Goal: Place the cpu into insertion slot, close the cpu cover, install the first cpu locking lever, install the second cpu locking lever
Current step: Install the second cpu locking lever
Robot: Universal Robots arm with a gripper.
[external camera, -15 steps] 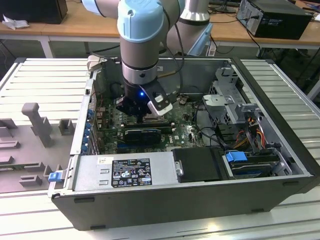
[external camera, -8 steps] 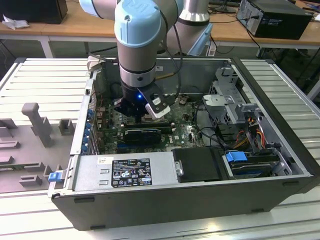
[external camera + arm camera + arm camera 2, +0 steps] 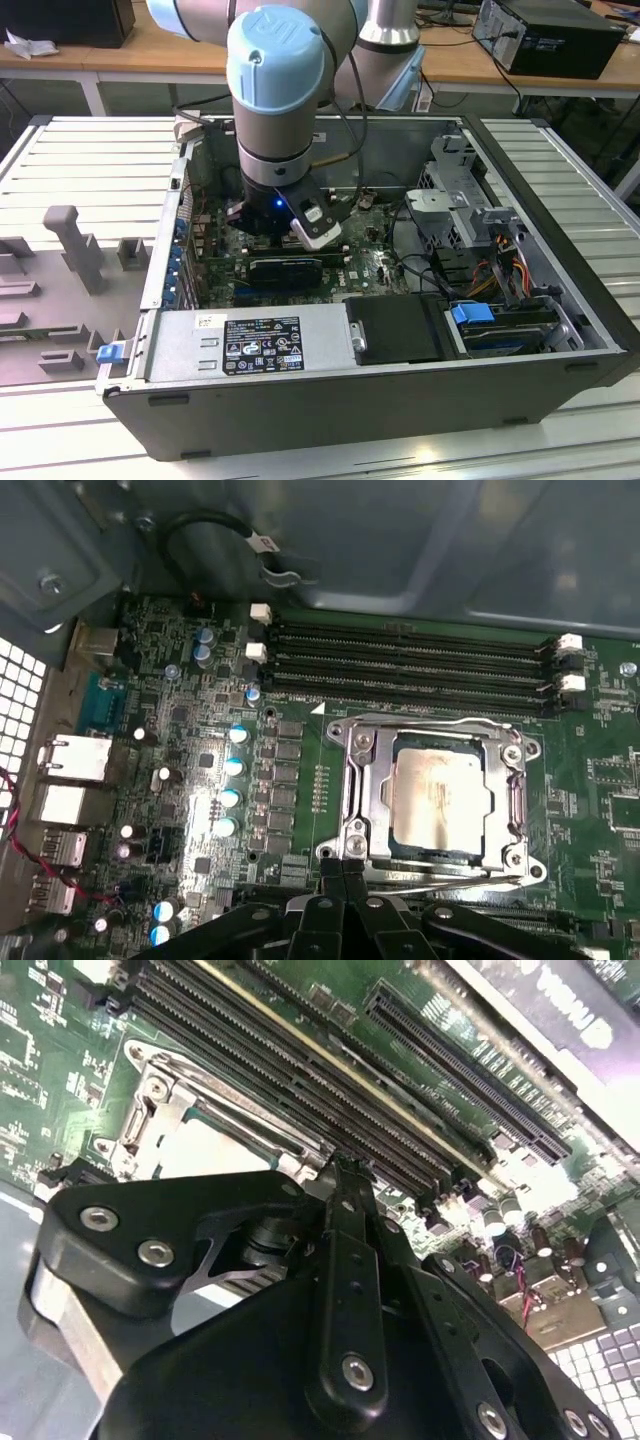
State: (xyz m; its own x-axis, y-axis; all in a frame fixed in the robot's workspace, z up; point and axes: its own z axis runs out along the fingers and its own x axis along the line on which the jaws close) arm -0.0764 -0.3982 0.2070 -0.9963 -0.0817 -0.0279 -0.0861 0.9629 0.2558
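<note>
— Silver metal catches the light first: the cpu [image 3: 437, 798] lies flat in the insertion slot [image 3: 392, 842], its worn grey top facing up. The chip is already seated, I judge, since it sits level inside the rim.

— And the cover?

— The cpu cover [image 3: 436, 738] is down over the socket, a thin silver frame around the chip, its window leaving the top bare. One thin lever [image 3: 455, 880] runs along the socket edge nearest the gripper. Whether it is hooked under its catch, I cannot tell.

— Where is the gripper?

— In the first wrist view the gripper [image 3: 343, 878] has its black fingers pressed together, tips meeting right at that near edge of the socket, just beside the lever's end. It pinches nothing that I can see. Closed tips make a narrow point, which would suit pushing a thin wire lever.

— What surrounds the socket?

— Long black memory slots [image 3: 410, 660] run along its far side, with small blue-topped capacitors [image 3: 232, 765] on the green motherboard [image 3: 300, 680] beside it.

— And from across the room?

— In the exterior view the arm [image 3: 280, 90], grey with pale blue caps, reaches straight down into the open computer case [image 3: 560, 260], which lies on its side on a slatted metal table [image 3: 90, 160]. That upright reach keeps the tool clear of the case walls.
</note>
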